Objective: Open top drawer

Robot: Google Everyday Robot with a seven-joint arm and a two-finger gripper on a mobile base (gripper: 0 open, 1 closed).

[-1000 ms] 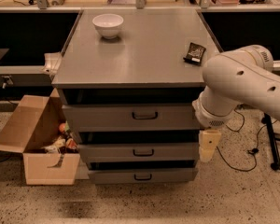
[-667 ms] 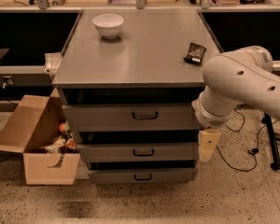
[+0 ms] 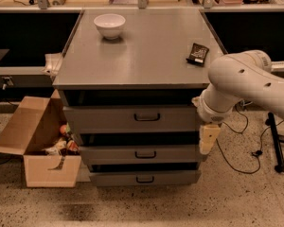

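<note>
My gripper (image 3: 207, 138) hung at the right of the frame, a little below the middle. It pointed down to the floor, just beside the right edge of the grey cabinet (image 3: 142, 60). Whether it was released or clenched, I could not tell from this side, and I saw nothing held in it. My white arm (image 3: 248, 79) came in from the right edge and covered the cabinet's right front corner. The top drawer (image 3: 118, 119) was in the centre of the frame, under a dark gap below the cabinet top. Its small dark handle (image 3: 147, 117) was in the middle of its front, well apart from my gripper. Under it were the middle drawer (image 3: 113, 155) and the bottom drawer (image 3: 113, 178), each with its own small handle. On the cabinet top stood a white bowl (image 3: 109, 25) at the upper left, and a dark packet (image 3: 198, 54) lay near the right edge, close to my arm. An open cardboard box (image 3: 33, 126) with some things inside stood on the floor at the lower left, touching or almost touching the cabinet. At the right, behind my arm, there were a black cable (image 3: 236, 167) on the floor and a black stand (image 3: 274, 141).
</note>
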